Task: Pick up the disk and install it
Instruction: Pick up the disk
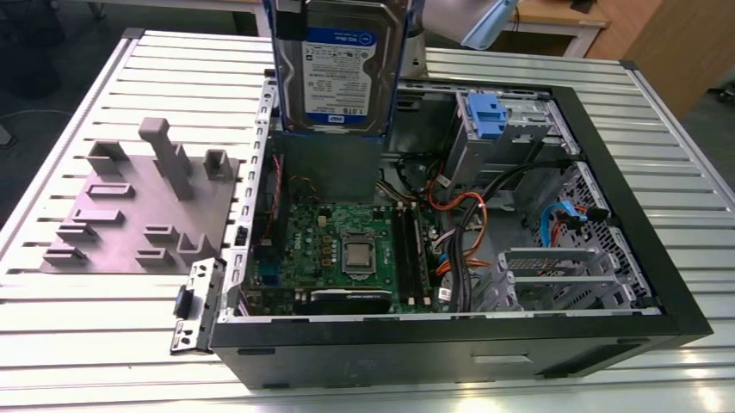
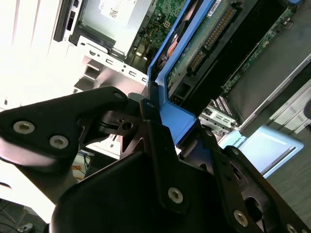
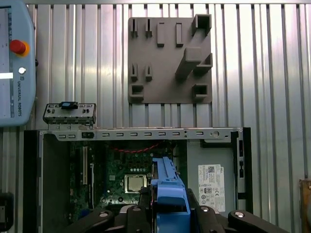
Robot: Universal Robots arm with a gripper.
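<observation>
The gripper (image 2: pixel 176 121) pinches the disk (image 1: pixel 339 64) by its blue frame (label facing outward), a finger (image 2: pixel 160 150) on either flat face, above the open computer case (image 1: pixel 460 344).

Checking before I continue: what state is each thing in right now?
disk: held upright, raised over the case, not yet installed.
tool: shut on the disk.
computer case: lying on its side, open.
blue caddy: seated in its bay.
</observation>
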